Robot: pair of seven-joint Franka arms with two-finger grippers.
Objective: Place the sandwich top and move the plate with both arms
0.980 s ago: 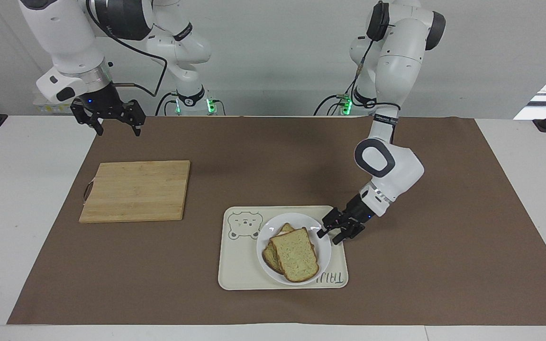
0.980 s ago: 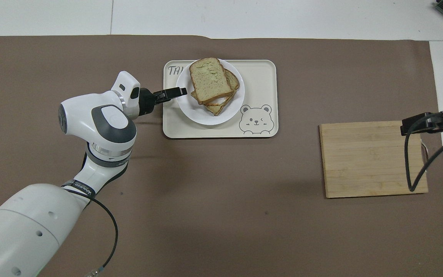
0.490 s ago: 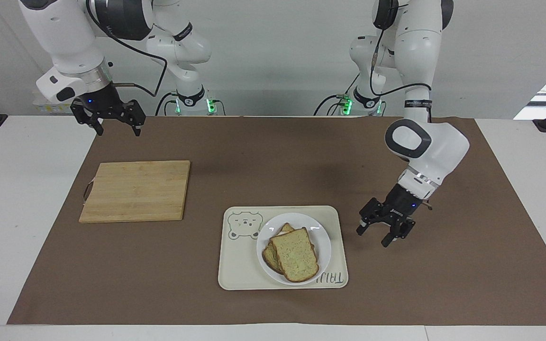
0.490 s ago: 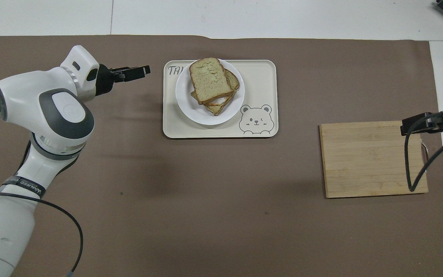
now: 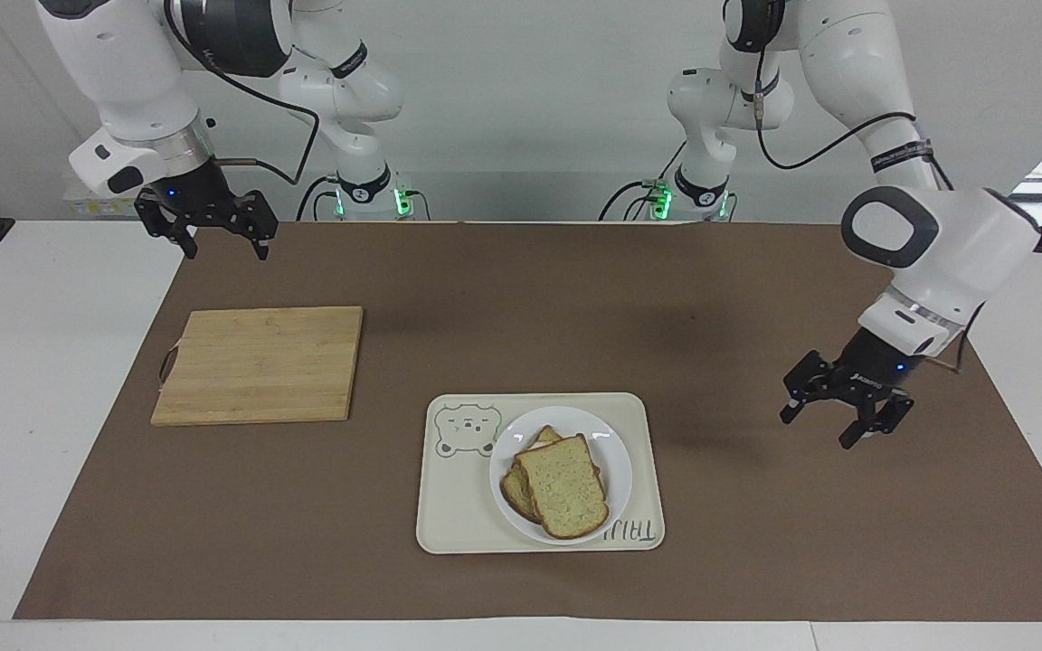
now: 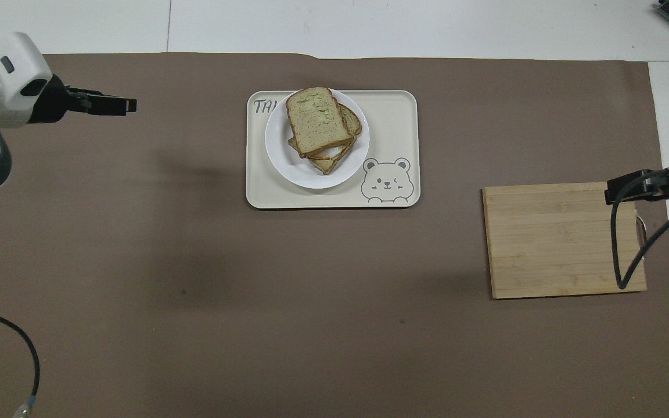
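Note:
The sandwich top (image 5: 564,486) (image 6: 317,119), a speckled bread slice with a brown crust, lies on a stack of slices on the round white plate (image 5: 619,457) (image 6: 279,158). The plate stands on a cream tray. My left gripper (image 5: 818,430) (image 6: 121,105) hangs open and empty over the bare brown mat, well away from the plate toward the left arm's end. My right gripper (image 5: 224,253) (image 6: 610,194) waits open and empty, up in the air over the handle end of the cutting board.
The cream bear tray (image 5: 449,515) (image 6: 395,116) lies mid-table under the plate. A wooden cutting board (image 5: 259,362) (image 6: 561,238) lies toward the right arm's end, nearer to the robots than the tray. A brown mat (image 5: 521,298) covers the table.
My left gripper has drawn back from the plate's rim and swung out over the mat toward the left arm's end. The bread stack, plate and right arm have not moved.

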